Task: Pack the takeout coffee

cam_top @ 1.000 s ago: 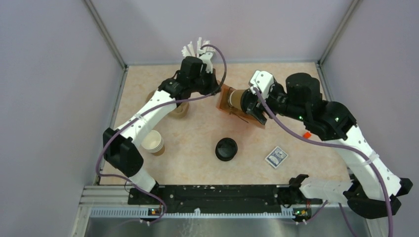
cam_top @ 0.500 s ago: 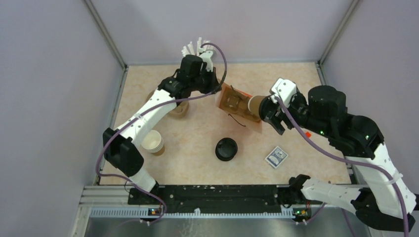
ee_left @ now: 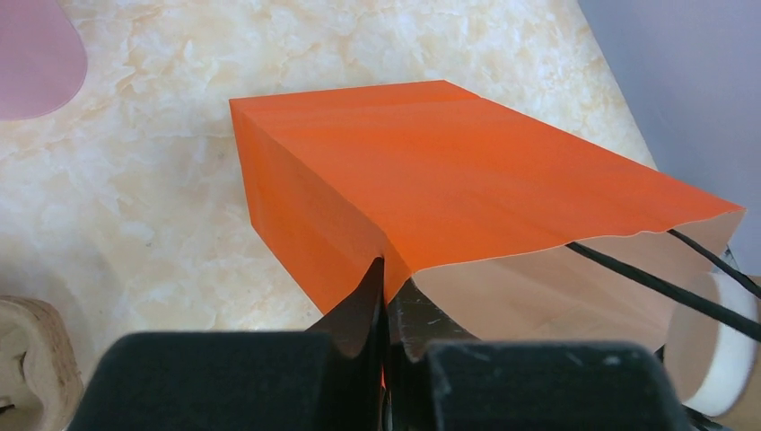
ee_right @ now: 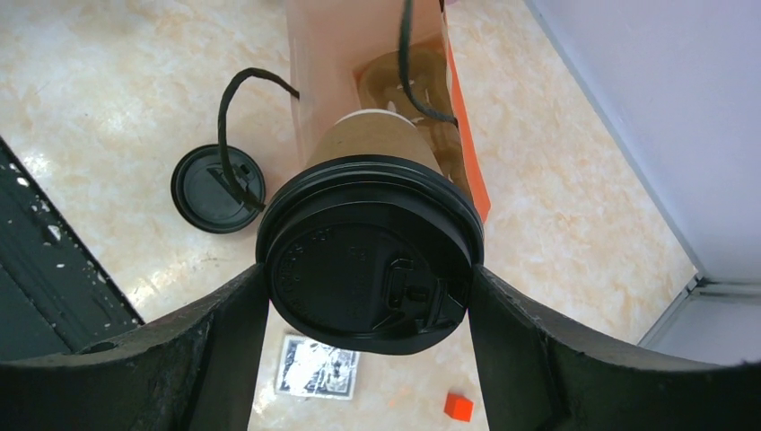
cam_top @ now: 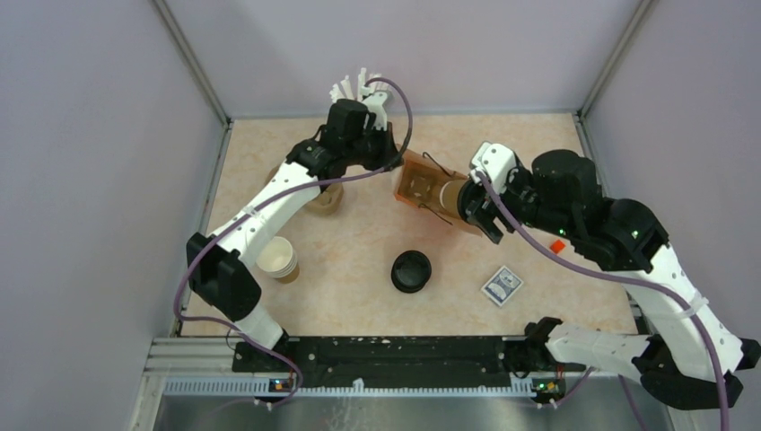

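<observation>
The takeout coffee (ee_right: 370,256), a brown paper cup with a black sip lid, lies sideways in my right gripper (ee_right: 370,292), which is shut on it just below the lid. Its base points into the open mouth of the orange bag (ee_right: 462,144). In the top view the coffee (cam_top: 451,194) and right gripper (cam_top: 473,203) are over the right part of the bag (cam_top: 415,182), which stands upright. My left gripper (ee_left: 388,274) is shut on the bag's rim (ee_left: 467,189) and holds the mouth open; from above it (cam_top: 388,162) is at the bag's far-left corner.
A loose black lid (cam_top: 411,270) lies in front of the bag. A lidless paper cup (cam_top: 278,259) and a brown pulp cup (cam_top: 325,198) carrier stand at the left. A printed card (cam_top: 502,285) and a small orange cube (cam_top: 557,245) lie at the right. White sticks (cam_top: 359,90) stand at the back.
The right gripper drew the coffee back to the right, away from the bag's mouth, then moved it left to the mouth again. The left gripper and bag stayed almost still.
</observation>
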